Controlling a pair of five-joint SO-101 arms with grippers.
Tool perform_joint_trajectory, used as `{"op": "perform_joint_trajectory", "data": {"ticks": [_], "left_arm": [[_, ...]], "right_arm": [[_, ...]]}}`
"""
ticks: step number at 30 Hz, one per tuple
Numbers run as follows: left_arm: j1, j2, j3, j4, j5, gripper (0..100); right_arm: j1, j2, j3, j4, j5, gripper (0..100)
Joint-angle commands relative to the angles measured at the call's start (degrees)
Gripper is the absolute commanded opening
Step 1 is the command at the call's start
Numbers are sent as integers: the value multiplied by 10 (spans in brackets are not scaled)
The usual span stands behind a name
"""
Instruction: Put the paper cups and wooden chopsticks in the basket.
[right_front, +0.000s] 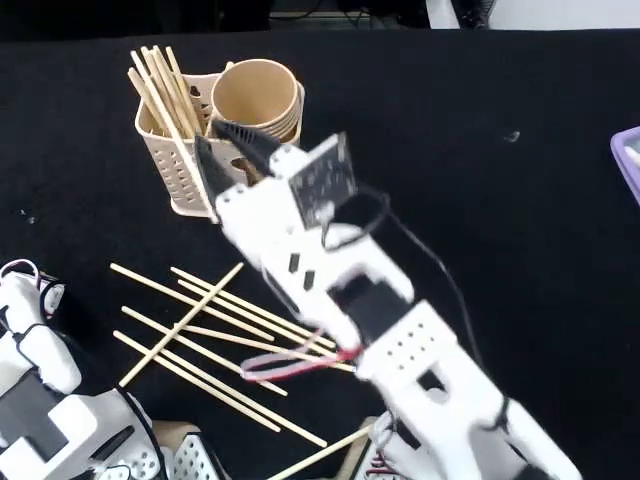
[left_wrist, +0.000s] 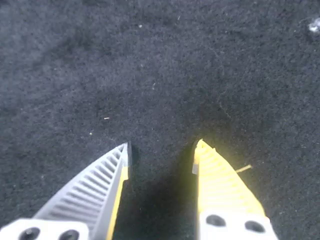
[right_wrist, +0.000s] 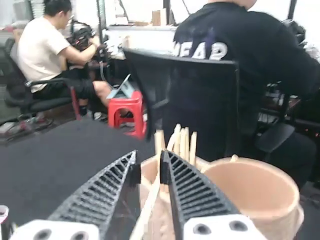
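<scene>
Closest in, by the arms' bases: left gripper (left_wrist: 162, 145), partly open and released, gripping nothing. Tips poised just above the bare black table (left_wrist: 150, 60).

A little farther out, flat on the cloth behind the right gripper (right_front: 206, 130) and partly under its forearm: loose chopsticks (right_front: 215, 335), a scatter of them, several crossing one another. One more back by that arm's base.

Next, the right gripper (right_wrist: 149, 155) itself, poised above the near rim of the basket (right_front: 180, 175). Jaws parted by a narrow gap, about as wide as a single stick, so closed rather than released. Running lengthwise through that gap, from near the palm to just past the tips: one wooden chopstick (right_wrist: 146, 205). Contact with either jaw not to be told.

Just beyond the tips, standing on end inside the basket and fanning out over its far rim: a bundle of chopsticks (right_wrist: 185, 142).

Next to the bundle, ahead of the tips and a touch to the robot's right, also inside the basket: a stack of paper cups (right_wrist: 250, 190), nested, mouths up, the top one standing well above the rim.

Well apart, out on the right arm's own right side, at the cloth's edge: a purple-rimmed thing (right_front: 628, 160).

Farthest, past the basket and the table's far edge: a red stool (right_wrist: 127, 112) on the floor.
</scene>
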Motion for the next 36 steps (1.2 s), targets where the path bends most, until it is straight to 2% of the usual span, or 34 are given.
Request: {"op": "perform_joint_trajectory", "data": {"ticks": [1, 6, 14, 24, 30, 36], "left_arm": [[8, 1, -31, -2, 1, 213], [8, 1, -31, -2, 1, 213], [8, 2, -31, -2, 1, 213], [8, 2, -31, -2, 1, 213], [8, 2, -31, -2, 1, 213], [8, 2, -31, -2, 1, 213]], "right_arm": [[-17, -63, 62, -18, -3, 70], [-45, -65, 109, -62, -3, 70], [-114, -36, 75, -66, -3, 72], [-83, 162, -6, -66, 0, 67], [-84, 167, 3, -65, 0, 67], [-83, 101, 19, -64, 1, 68]]}}
